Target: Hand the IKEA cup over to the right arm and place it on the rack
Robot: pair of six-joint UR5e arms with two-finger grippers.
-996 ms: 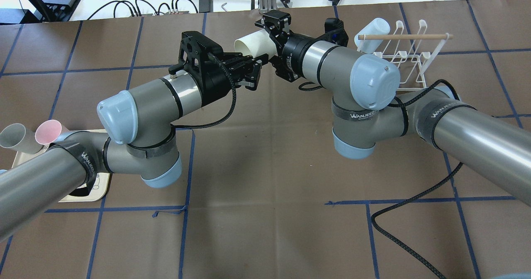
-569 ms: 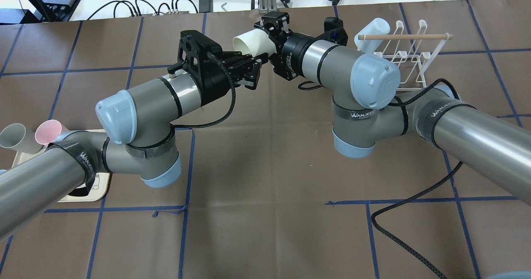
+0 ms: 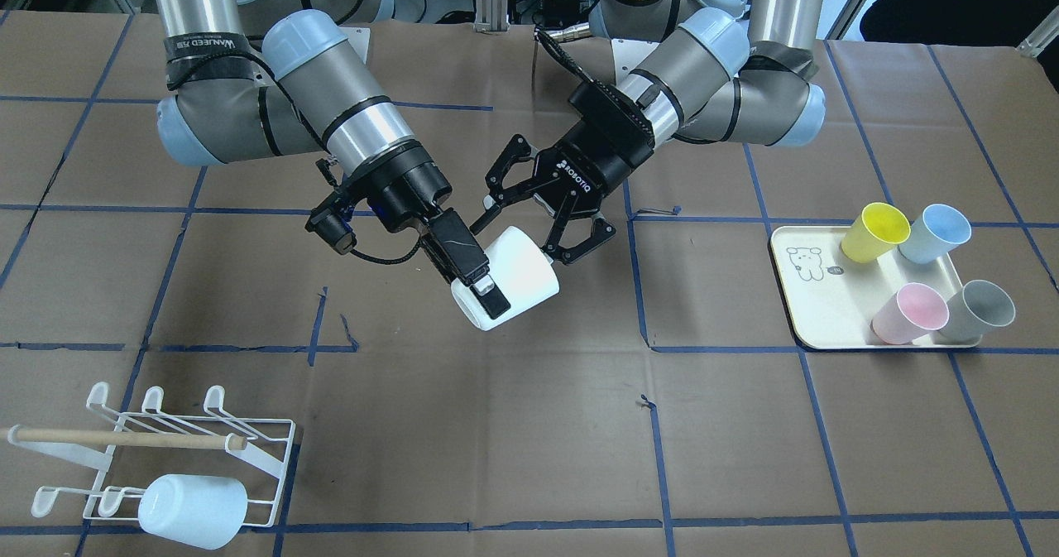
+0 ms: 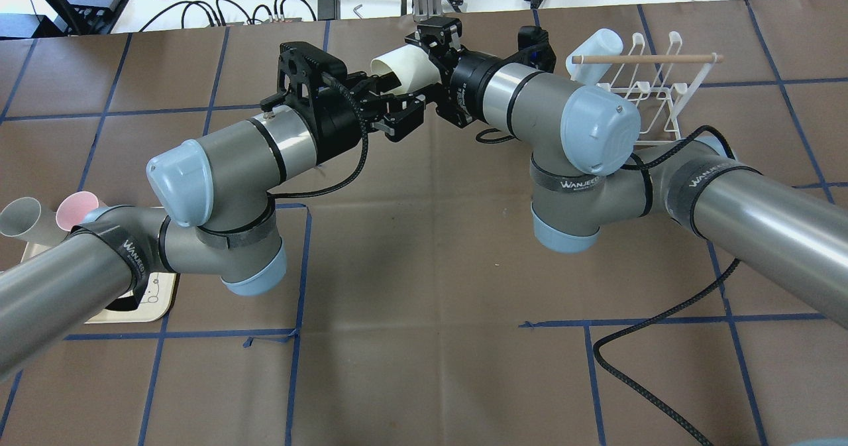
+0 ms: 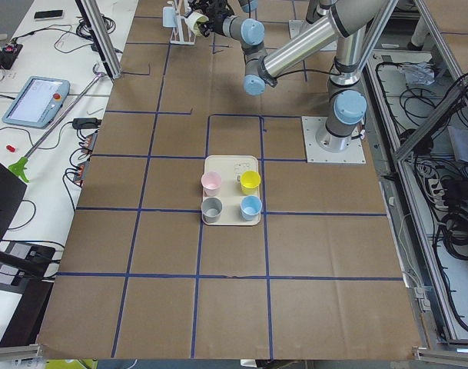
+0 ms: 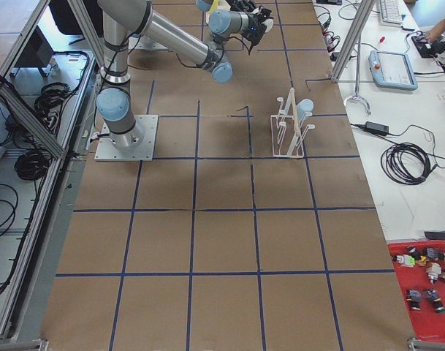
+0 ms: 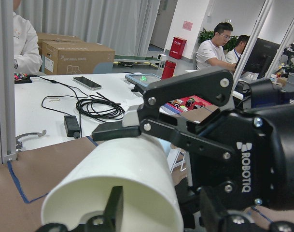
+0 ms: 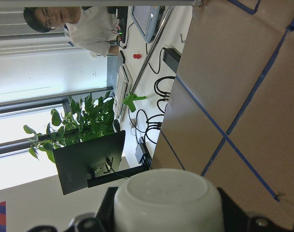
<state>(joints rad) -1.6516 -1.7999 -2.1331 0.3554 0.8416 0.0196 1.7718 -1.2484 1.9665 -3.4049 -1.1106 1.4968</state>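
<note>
The white cup (image 3: 517, 280) hangs above the middle of the worktop (image 3: 745, 458). It is tilted, and in the front-facing view its long axis runs from the base at about 7 o'clock to the mouth at about 1 o'clock. The right pincer (image 3: 486, 299) is clamped across the base end. The left pincer (image 3: 534, 226) stands spread wide astride the mouth end, apparently gripping nothing. The rack (image 3: 149, 439) lies well apart, at about 8 o'clock from the cup, so the right arm is nearer and the carry would go roughly base-first.
</note>
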